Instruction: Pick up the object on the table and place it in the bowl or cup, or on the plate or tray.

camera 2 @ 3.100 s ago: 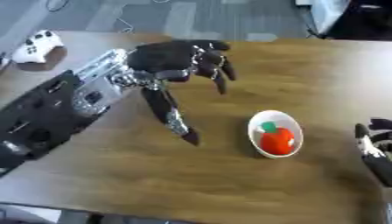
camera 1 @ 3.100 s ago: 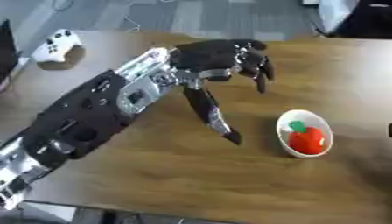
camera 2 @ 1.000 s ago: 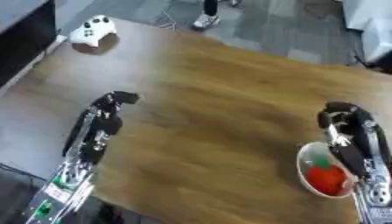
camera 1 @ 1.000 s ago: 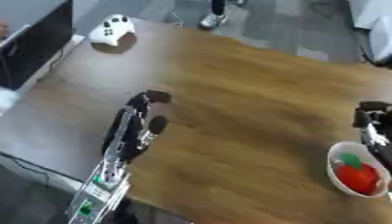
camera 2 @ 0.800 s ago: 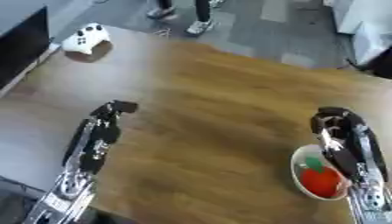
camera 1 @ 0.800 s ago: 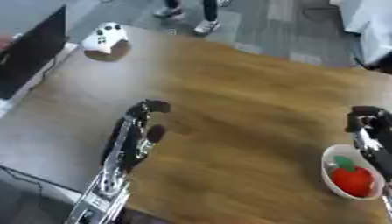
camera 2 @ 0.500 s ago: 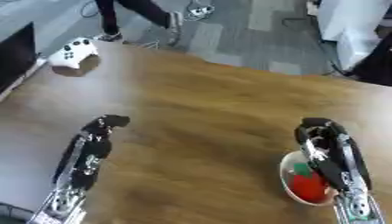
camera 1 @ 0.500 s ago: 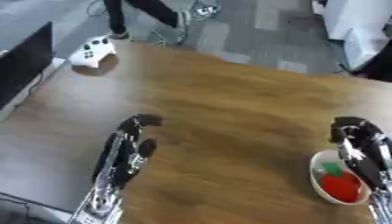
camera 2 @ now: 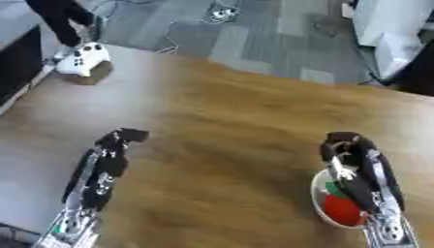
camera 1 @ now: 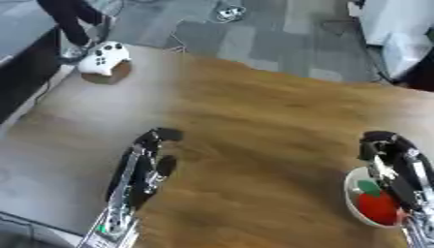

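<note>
A white bowl [camera 1: 348, 187] stands on the wooden table at the lower right. Inside it lies a red fruit-like object [camera 1: 379, 209] with a green top [camera 1: 367, 187]. My right hand [camera 1: 392, 156] rises from the lower right corner, fingers up and relaxed, in front of the bowl and partly hiding it; it holds nothing. My left hand [camera 1: 146, 157] rests at the lower left, seen edge-on with relaxed fingers pointing away, nothing in it. It is far from the bowl.
A white game controller [camera 1: 103, 56] lies on a small brown disc at the table's far left corner. Bare wood [camera 1: 263, 126] stretches between my two hands. The table's far edge runs diagonally across the top, with grey floor beyond.
About three seconds ago my left hand hovered spread beside the bowl; it has drawn back to the lower left. Since then the camera has shifted; both hands have moved.
</note>
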### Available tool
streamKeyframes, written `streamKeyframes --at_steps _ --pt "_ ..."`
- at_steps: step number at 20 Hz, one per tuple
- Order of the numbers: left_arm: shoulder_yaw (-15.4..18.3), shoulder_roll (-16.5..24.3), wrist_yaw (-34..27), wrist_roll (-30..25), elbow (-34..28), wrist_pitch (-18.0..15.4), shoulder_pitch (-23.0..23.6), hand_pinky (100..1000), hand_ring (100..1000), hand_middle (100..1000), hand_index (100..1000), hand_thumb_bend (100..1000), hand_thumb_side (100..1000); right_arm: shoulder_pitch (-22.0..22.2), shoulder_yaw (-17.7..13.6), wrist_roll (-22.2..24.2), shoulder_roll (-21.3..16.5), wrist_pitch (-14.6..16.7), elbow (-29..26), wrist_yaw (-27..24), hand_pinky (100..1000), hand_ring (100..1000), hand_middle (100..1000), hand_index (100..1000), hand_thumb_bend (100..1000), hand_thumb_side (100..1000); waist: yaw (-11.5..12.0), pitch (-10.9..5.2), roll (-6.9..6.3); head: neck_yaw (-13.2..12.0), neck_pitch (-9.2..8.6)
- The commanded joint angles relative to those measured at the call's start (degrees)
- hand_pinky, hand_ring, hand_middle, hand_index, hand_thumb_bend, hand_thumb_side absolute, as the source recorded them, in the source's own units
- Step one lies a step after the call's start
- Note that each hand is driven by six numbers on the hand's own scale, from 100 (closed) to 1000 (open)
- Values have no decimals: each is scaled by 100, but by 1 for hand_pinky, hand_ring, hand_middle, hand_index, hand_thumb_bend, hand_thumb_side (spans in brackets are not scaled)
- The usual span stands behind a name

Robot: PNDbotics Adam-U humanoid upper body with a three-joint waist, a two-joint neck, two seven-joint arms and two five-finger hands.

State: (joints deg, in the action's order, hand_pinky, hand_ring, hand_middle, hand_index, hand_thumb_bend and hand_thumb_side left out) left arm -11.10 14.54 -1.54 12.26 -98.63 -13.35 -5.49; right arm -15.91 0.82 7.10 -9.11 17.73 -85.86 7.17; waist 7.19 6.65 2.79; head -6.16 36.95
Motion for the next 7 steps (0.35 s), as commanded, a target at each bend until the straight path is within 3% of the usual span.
streamKeyframes --at_steps 1,7 --pt "-1 24 -12 -29 -95 2 -64 1000 784 615 630 821 748 -68 -1 18 -55 13 -110 -5 207 460 580 700 465 474 9 -58 -23 -48 -18" --pt "7 36 25 -27 -113 10 -43 1000 782 615 630 824 748 -60 -7 12 -62 17 -109 -2 207 460 580 700 464 474 8 -69 -34 -71 64"
